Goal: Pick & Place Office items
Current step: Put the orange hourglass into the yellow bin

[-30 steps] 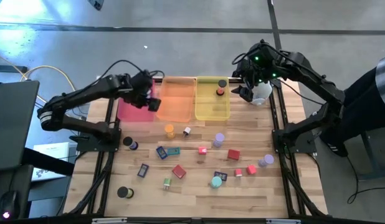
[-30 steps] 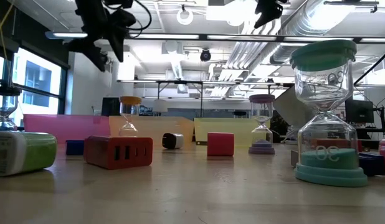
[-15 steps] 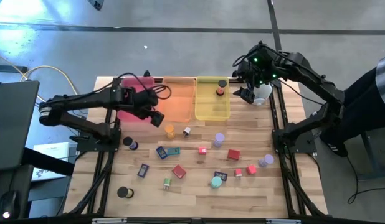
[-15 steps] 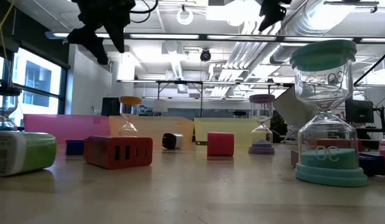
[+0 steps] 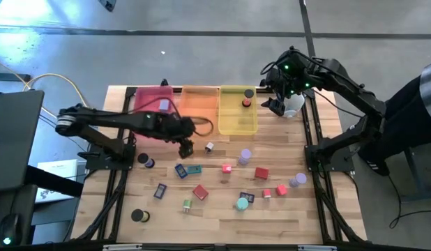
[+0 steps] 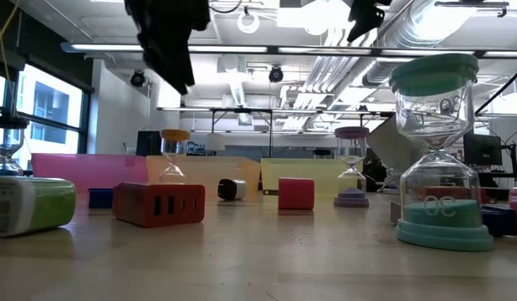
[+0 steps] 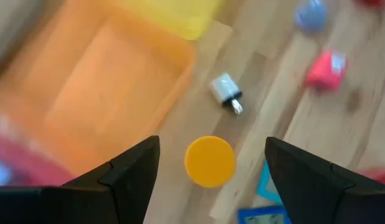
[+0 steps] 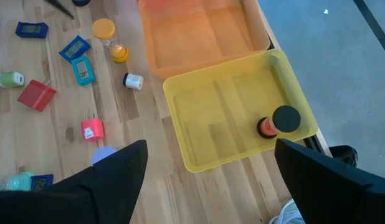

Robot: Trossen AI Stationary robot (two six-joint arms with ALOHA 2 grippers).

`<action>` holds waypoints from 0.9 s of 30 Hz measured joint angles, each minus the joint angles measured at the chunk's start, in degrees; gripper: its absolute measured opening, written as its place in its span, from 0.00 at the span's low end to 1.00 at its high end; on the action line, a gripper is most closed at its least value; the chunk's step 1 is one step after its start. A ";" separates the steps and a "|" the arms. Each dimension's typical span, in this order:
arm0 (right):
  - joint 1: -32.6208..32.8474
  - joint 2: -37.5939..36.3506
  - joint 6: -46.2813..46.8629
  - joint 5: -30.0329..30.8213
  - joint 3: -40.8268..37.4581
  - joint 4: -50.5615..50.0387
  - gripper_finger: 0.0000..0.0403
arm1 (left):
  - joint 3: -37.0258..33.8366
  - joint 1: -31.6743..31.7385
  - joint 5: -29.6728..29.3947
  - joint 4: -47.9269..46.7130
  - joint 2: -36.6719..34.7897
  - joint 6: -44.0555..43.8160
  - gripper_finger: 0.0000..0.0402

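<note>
Approach step of a pick, judged from the layout. At the far left of the tray row: pink tray, one small pale piece in it, too small to name. Just in front of that row, hanging over the wood: left gripper, jaws released and spread, nothing between them. Directly under it, framed between the two dark fingers in the left wrist view: orange-topped timer, standing upright on the table, apart from both fingers. Close beside the timer, toward the right: small white plug, lying on its side. Behind both: orange tray, with no piece visible in it. Next move, most likely: lower straight down with the timer kept centred, close on its round top or waist, lift, carry to a tray. Calls for care with the narrow waist and tall stance, easy to tip if one finger lands first, and with the plug nearby. Farther right: yellow tray, already holding a black-capped timer near its corner. Scattered over the near half of the table: the remaining office items, among them a red cube, none yet sorted. At the far right, beyond the yellow tray and above a white device: right gripper, jaws apart and empty, waiting.
</note>
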 joint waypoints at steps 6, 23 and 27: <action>0.01 0.00 -0.04 0.00 0.00 0.00 0.85 | 0.00 -2.07 0.32 0.20 4.96 6.03 0.71; 0.01 0.00 -0.11 0.00 0.00 0.04 0.85 | -0.70 -2.12 0.45 -0.95 7.59 5.88 0.71; 0.00 0.00 -0.11 0.00 0.00 0.04 0.85 | -1.61 -1.80 0.30 -0.96 7.59 6.23 0.71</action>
